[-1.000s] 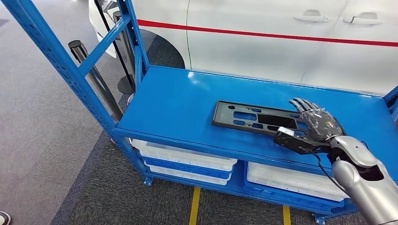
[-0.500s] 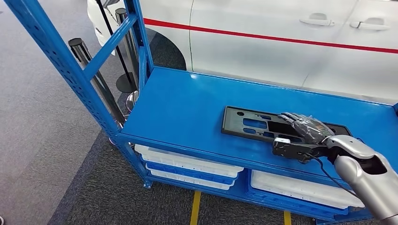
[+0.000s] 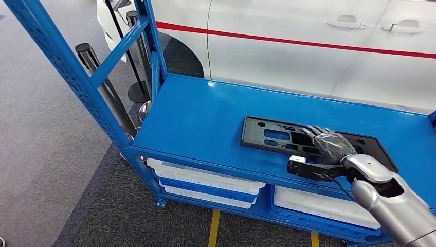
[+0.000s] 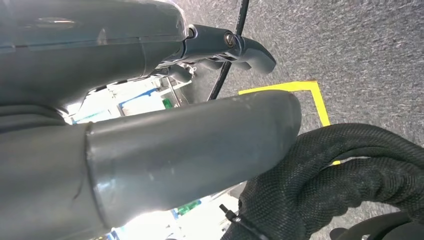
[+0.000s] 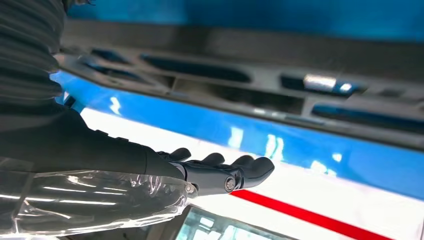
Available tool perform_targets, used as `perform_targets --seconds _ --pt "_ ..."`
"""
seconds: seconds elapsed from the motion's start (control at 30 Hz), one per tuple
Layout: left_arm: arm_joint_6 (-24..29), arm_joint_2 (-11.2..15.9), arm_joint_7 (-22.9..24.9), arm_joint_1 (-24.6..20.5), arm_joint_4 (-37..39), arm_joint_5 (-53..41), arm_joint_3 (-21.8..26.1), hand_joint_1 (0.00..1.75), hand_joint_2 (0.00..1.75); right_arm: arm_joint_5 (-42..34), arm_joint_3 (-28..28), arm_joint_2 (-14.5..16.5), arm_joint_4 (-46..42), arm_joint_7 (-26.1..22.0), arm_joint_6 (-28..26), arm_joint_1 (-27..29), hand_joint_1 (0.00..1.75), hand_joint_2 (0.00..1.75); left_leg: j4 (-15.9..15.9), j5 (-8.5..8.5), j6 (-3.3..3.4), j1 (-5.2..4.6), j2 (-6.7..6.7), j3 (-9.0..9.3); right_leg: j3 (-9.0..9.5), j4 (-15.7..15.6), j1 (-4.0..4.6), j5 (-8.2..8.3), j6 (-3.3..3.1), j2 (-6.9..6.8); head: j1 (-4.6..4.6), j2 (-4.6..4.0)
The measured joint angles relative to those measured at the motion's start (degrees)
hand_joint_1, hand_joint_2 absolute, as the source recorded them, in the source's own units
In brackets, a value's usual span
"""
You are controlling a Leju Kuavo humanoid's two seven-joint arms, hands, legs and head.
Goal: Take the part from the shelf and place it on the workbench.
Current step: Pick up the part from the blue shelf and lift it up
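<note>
A flat black part (image 3: pixel 253 136) with several cut-outs lies on the blue shelf (image 3: pixel 200 116), towards its right. My right hand (image 3: pixel 329 149) lies over the part's middle with its fingers stretched out flat. Its wrist camera reaches along the shelf's front edge. In the right wrist view the right hand (image 5: pixel 215 172) has straight, spread fingers, with the part (image 5: pixel 240 47) just beyond them and nothing gripped. My left hand (image 4: pixel 175 150) hangs over the grey floor and holds nothing.
Blue uprights (image 3: pixel 67 72) frame the shelf's left end. White bins (image 3: pixel 205 180) sit on the level below. A white car (image 3: pixel 308 56) with a red stripe stands right behind the shelf. Black stanchion posts (image 3: pixel 97 77) stand at the left, and yellow floor lines (image 3: pixel 213 229) run below.
The view has shifted a little. My right hand has come down and back across the part, from its far right end to its middle, and its wrist camera now lies at the shelf's front edge.
</note>
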Motion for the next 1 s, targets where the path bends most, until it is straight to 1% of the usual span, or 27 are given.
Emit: perform_targets --seconds 0.27,0.4,0.43,0.53,0.57,0.77,1.0 --pt "0.0 -0.1 0.05 -0.5 0.54 0.02 -0.47 0.0 0.0 2.95 0.48 4.8 2.82 2.39 -4.01 2.57 0.0 1.75 -0.08 -0.02 -0.04 0.1 0.01 0.09 0.02 0.07 0.12 -0.13 -0.07 0.01 0.0 0.0" --pt "0.0 -0.4 0.27 -0.72 0.79 0.05 -0.44 0.0 0.0 5.77 0.48 7.19 4.31 5.02 -7.34 3.52 0.0 1.75 -0.09 -0.03 -0.05 0.12 0.02 0.13 0.0 0.12 0.13 -0.17 -0.12 0.01 0.0 0.0" --pt "0.0 -0.51 0.35 -0.77 0.87 0.08 -0.43 0.0 0.0 6.52 0.46 7.77 4.62 5.96 -8.4 3.76 0.31 1.75 -0.09 -0.03 -0.06 0.12 0.02 0.15 0.0 0.13 0.13 -0.18 -0.14 0.01 0.0 0.0" --pt "0.0 -0.85 0.47 -0.87 1.08 0.15 -0.35 0.0 0.0 8.09 0.43 9.39 5.43 8.09 -10.68 4.52 1.62 1.75 -0.09 -0.06 -0.09 0.12 0.03 0.2 0.02 0.13 0.13 -0.21 -0.17 0.02 0.0 0.0" --pt "0.0 -0.96 0.51 -0.89 1.14 0.15 -0.33 0.0 0.0 8.35 0.37 9.82 5.64 8.51 -11.1 4.81 1.75 1.75 -0.09 -0.06 -0.09 0.12 0.03 0.2 0.02 0.13 0.13 -0.21 -0.17 0.01 0.0 0.0" --pt "0.0 -1.54 1.09 -0.57 1.5 -0.65 0.34 0.0 0.0 9.17 -1.88 11.75 6.17 9.53 -12.46 7.14 1.75 1.75 -0.09 -0.06 -0.09 0.12 0.02 0.2 0.03 0.13 0.12 -0.21 -0.17 0.01 0.0 0.0" --pt "0.0 -1.93 1.2 0.06 1.69 -1.26 1.34 0.0 0.0 9.85 -3.81 12.47 6.17 9.58 -12.6 7.62 1.75 1.75 -0.09 -0.06 -0.09 0.11 0.02 0.21 0.04 0.13 0.12 -0.21 -0.17 0.01 0.0 0.0"
